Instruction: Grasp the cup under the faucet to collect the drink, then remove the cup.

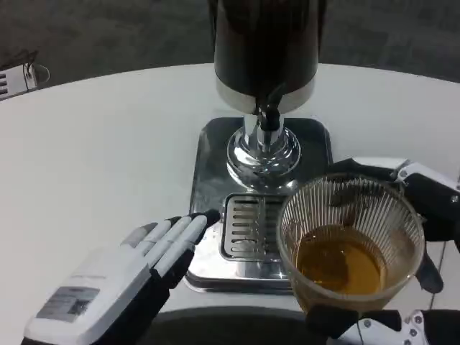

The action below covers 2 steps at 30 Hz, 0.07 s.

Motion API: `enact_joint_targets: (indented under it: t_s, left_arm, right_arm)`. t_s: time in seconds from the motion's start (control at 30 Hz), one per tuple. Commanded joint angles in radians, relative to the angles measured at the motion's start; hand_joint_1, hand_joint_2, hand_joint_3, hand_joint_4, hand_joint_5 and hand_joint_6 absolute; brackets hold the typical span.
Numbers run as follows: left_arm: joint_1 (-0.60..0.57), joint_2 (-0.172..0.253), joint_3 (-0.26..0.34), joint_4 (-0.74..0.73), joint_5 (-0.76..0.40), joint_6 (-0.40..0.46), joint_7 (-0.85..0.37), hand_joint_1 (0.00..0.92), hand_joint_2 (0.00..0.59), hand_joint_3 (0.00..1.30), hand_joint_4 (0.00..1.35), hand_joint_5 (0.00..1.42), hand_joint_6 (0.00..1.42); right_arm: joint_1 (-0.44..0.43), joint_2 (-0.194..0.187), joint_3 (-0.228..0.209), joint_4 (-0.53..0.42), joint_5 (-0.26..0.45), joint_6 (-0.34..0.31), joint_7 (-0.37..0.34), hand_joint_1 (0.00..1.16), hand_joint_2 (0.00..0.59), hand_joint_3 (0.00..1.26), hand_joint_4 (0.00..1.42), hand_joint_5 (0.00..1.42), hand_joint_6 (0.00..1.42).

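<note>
While gripped by the right hand (pixel 420 215), fingers wrapped around it, the cup (pixel 350 241) of amber drink sits right of the faucet (pixel 269 115), over the drip tray (pixel 244 226) edge | left hand (pixel 126 277): released, fingers extended, tips above tray | worktop (pixel 100 151): white.

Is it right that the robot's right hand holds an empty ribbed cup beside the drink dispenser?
Not quite: the cup isn't empty. The head view shows amber drink in its bottom. The rest is right: the right hand holds it beside the drink dispenser.
</note>
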<state>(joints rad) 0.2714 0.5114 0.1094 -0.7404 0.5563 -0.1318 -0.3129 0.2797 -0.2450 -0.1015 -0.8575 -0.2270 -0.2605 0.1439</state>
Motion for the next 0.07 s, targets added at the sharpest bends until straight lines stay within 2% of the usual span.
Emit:
enact_joint_targets:
  t_s: [0.03,0.07]
  left_arm:
    - [0.005,-0.005,0.010,-0.014,-0.004,0.009,-0.014,0.000,0.047,0.00,0.00,0.00,0.00]
    - [0.004,-0.006,0.011,-0.014,-0.004,0.009,-0.014,0.000,0.047,0.00,0.00,0.00,0.00]
  right_arm:
    - [0.000,0.006,-0.002,-0.030,0.027,-0.045,-0.002,0.96,0.214,1.23,1.42,1.42,1.42]
    - [0.000,0.006,-0.003,-0.030,0.028,-0.046,-0.002,0.96,0.214,1.23,1.42,1.42,1.42]
